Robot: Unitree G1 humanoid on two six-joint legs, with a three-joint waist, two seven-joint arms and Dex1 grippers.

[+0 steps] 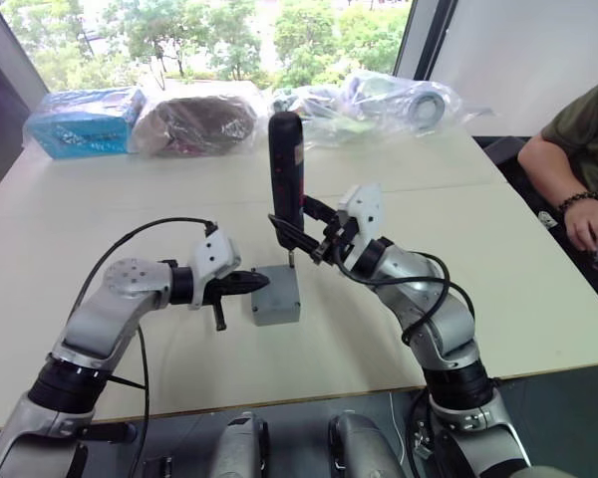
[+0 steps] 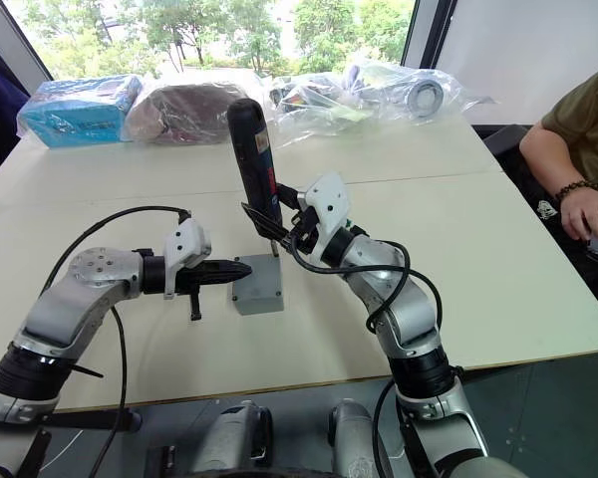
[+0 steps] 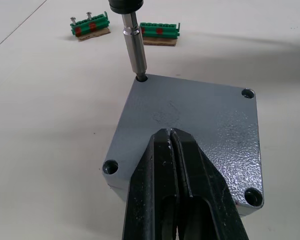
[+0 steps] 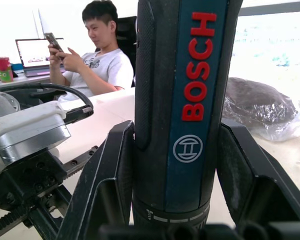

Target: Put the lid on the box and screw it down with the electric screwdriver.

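Table (image 1: 538, 299) — lid (image 3: 200, 125) on the box (image 1: 277, 309), near the front edge at centre. Electric screwdriver (image 1: 286, 169) upright over the lid's far corner. Behind: two green circuit pieces (image 3: 160, 31) side by side — bagged items (image 1: 194, 124) along the far edge.

Both arms: silver-grey metal links w/ black ribbed bands at the joints. L shoulder-side joint has a round cap w/ small screw holes. White plastic housing at each wrist. Black cables loop loose along both arms. Left gripper (image 1: 241, 284) and right gripper (image 1: 297, 239): two slim black fingers each; L fingers (image 3: 162, 190) smooth, tapering to tips.
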